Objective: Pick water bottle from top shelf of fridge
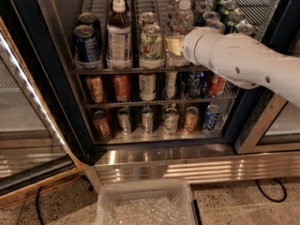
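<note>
Water bottle (182, 22): upright at the front edge of the top shelf (117, 71), right of middle, first in its wire lane and so reachable.
Gripper (174, 46): at the bottle's lower body, reaching into the fridge (55, 78) from the right.
Grip: cannot tell whether closed.
Stage: probably grasping; bottle not yet lifted.

Honestly, no label is readable here. The cans (151, 43) and bottles (119, 36) in the fridge (187, 165) have printing, but no letters or numbers come through. The gripper (174, 47) is at the top shelf (93, 71), right against the water bottle (183, 20).
</note>
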Robot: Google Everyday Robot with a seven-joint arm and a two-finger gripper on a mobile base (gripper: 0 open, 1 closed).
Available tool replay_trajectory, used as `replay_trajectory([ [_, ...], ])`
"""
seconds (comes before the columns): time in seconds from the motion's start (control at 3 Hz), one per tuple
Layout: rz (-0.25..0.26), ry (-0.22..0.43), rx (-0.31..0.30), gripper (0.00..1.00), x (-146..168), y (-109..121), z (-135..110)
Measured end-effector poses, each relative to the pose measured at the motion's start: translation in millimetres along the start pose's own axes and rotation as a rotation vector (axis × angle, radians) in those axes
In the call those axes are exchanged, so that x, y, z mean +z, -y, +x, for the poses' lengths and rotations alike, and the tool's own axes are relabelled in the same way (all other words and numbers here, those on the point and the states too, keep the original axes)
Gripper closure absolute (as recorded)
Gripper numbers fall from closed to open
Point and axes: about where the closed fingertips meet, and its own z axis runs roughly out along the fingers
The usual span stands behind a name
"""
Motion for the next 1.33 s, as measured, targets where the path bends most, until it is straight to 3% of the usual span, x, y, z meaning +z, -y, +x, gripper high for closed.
replay_trajectory([
  [0.67, -0.008, 0.006, 0.008, 1.0, -3, -2, -5],
  [1.33, -0.052, 0.072, 0.024, 1.0, -19, -11, -34],
])
